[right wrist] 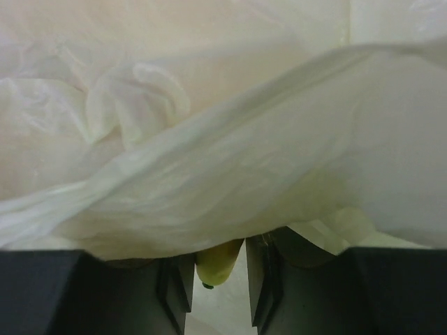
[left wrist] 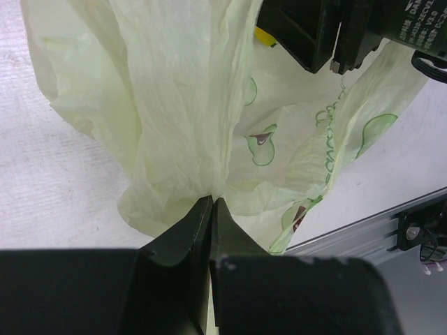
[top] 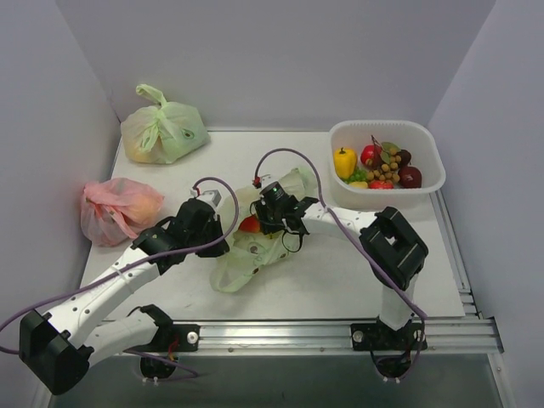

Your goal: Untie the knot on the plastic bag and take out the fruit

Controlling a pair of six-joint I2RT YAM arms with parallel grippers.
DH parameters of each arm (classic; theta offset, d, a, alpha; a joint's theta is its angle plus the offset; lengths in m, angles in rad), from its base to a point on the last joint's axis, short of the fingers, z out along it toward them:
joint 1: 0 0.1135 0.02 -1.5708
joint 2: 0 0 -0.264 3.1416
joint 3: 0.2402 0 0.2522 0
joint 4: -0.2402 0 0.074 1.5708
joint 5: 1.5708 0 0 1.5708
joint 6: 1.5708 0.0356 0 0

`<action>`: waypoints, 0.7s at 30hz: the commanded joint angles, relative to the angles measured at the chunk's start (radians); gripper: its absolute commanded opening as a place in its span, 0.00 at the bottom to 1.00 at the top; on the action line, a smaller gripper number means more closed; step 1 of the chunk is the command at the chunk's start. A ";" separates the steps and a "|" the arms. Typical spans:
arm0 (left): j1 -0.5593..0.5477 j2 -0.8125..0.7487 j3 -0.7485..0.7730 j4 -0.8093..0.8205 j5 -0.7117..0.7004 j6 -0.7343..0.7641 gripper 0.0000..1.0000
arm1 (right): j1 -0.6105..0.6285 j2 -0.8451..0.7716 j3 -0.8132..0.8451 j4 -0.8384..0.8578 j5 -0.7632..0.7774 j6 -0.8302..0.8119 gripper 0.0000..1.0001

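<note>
The pale-green plastic bag (top: 236, 262) lies slack between the two arms. My left gripper (left wrist: 212, 201) is shut on a gathered fold of the bag (left wrist: 181, 105), well above the table at its left side. My right gripper (right wrist: 218, 279) is pushed into the bag's mouth under the film (right wrist: 223, 174). Its jaws stand apart around a yellow banana tip (right wrist: 218, 264), which touches both fingers. In the top view the right gripper (top: 270, 223) sits beside a small red fruit (top: 249, 225) at the bag's mouth. The knot does not show in any view.
A white basket (top: 432, 185) at the back right holds several toy fruits, among them a yellow bell-like one (top: 344, 161). A plump green bag (top: 161, 132) sits at the back left, a pink-red bag (top: 119, 208) at the left. The table's metal rail (left wrist: 363, 234) runs along the near edge.
</note>
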 commanded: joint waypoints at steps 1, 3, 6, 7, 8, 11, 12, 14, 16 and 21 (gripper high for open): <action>0.002 -0.016 -0.001 0.038 -0.005 -0.009 0.00 | 0.006 -0.012 0.031 0.030 -0.002 0.007 0.21; 0.002 -0.021 0.003 0.037 -0.025 -0.007 0.00 | 0.012 -0.039 0.011 0.029 0.000 -0.001 0.10; 0.004 -0.019 0.017 0.037 -0.058 -0.002 0.00 | 0.022 -0.119 -0.014 0.005 0.010 -0.034 0.00; 0.005 -0.016 0.023 0.035 -0.068 0.002 0.00 | 0.027 -0.159 -0.018 -0.004 0.010 -0.040 0.00; 0.005 -0.009 0.033 0.035 -0.074 0.005 0.00 | 0.032 -0.176 -0.025 -0.016 0.041 -0.050 0.00; 0.022 0.019 0.083 0.028 -0.106 0.024 0.00 | 0.045 -0.245 -0.048 -0.075 0.061 -0.073 0.00; 0.033 0.027 0.100 0.014 -0.120 0.028 0.00 | 0.045 -0.262 -0.055 -0.095 0.066 -0.073 0.00; 0.051 0.048 0.143 0.002 -0.151 0.047 0.00 | 0.055 -0.312 -0.087 -0.104 0.075 -0.088 0.00; 0.085 0.054 0.175 -0.009 -0.157 0.060 0.00 | 0.065 -0.352 -0.101 -0.130 0.078 -0.106 0.00; 0.142 0.044 0.237 -0.012 -0.158 0.079 0.00 | 0.075 -0.382 -0.129 -0.196 0.070 -0.160 0.00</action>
